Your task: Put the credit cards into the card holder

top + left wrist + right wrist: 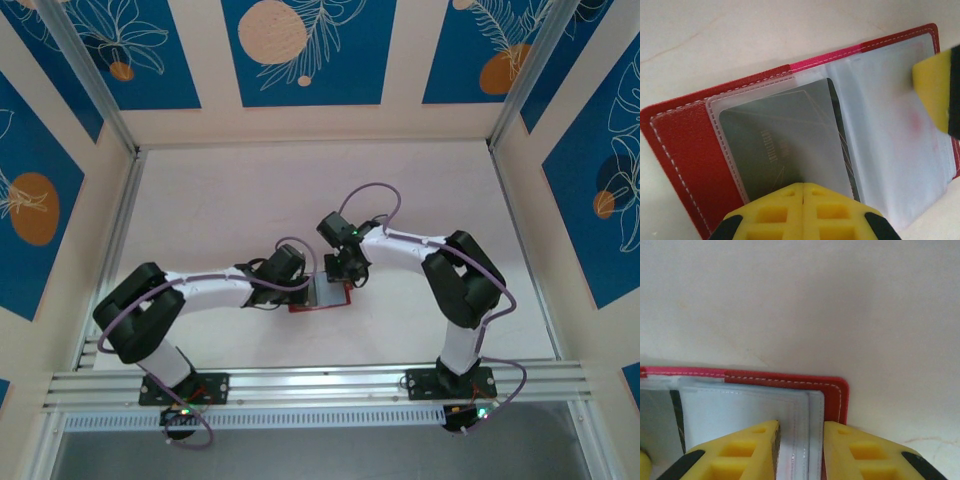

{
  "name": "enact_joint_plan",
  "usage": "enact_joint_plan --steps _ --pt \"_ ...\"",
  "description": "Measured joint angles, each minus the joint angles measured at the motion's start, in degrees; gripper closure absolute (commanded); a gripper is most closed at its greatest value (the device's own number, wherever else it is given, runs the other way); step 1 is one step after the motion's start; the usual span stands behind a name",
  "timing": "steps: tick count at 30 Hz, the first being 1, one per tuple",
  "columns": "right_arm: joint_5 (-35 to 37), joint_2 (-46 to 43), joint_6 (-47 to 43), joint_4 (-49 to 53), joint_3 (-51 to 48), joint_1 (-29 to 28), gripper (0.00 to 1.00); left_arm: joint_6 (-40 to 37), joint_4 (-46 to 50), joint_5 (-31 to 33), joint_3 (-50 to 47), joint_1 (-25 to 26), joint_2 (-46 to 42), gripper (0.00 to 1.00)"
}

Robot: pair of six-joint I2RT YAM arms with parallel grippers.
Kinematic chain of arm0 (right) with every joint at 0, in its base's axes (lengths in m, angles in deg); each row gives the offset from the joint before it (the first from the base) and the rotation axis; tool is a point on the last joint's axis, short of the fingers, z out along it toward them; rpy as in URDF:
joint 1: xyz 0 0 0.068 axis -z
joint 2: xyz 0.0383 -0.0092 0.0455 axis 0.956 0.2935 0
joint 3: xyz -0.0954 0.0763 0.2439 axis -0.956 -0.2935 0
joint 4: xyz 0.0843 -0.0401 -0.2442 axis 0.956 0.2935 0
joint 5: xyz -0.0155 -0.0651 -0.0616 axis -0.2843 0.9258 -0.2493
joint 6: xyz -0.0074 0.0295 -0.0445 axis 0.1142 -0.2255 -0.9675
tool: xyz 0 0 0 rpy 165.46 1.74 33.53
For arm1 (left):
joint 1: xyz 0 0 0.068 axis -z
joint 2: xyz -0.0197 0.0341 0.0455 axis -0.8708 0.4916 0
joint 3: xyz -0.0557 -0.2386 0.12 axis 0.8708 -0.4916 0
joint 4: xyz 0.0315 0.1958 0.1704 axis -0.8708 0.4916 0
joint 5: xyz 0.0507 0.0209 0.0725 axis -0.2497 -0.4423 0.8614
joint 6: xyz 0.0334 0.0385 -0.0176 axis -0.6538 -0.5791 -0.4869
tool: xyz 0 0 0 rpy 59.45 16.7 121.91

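Bright, even light, soft shadows. Wrist cams: near fg blurry; sheen on card holder sleeves.

No words or numbers can be read here. The dark gray credit card has one short row of small pale letters near its middle. The letters are turned sideways and are too blurry to make out. Thin pale lines cross the card too, but they are not letters. The card is seen through a cloudy clear sleeve of the red card holder.
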State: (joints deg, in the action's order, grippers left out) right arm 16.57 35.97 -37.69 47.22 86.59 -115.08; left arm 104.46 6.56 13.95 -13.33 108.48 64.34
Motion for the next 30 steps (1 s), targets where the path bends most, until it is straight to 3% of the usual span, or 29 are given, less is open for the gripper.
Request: enact_joint_plan --steps 6,14,23,30 --pt "0.87 -3.8 -0.5 1.57 0.13 -1.14 0.69 0.44 -1.81 0.0 -0.35 0.0 0.31 1.0" --pt "0.5 -1.4 -1.51 1.7 2.73 -1.14 0.69 1.29 -2.71 0.02 -0.92 0.0 0.2 1.0" --pt "8.04 -1.05 0.04 5.7 3.34 -1.95 0.67 1.31 -2.91 0.02 -0.96 0.0 0.2 1.0" --pt "6.34 -1.86 -0.48 4.02 3.34 -2.64 0.67 1.36 -3.37 0.02 -1.31 0.0 0.09 1.0"
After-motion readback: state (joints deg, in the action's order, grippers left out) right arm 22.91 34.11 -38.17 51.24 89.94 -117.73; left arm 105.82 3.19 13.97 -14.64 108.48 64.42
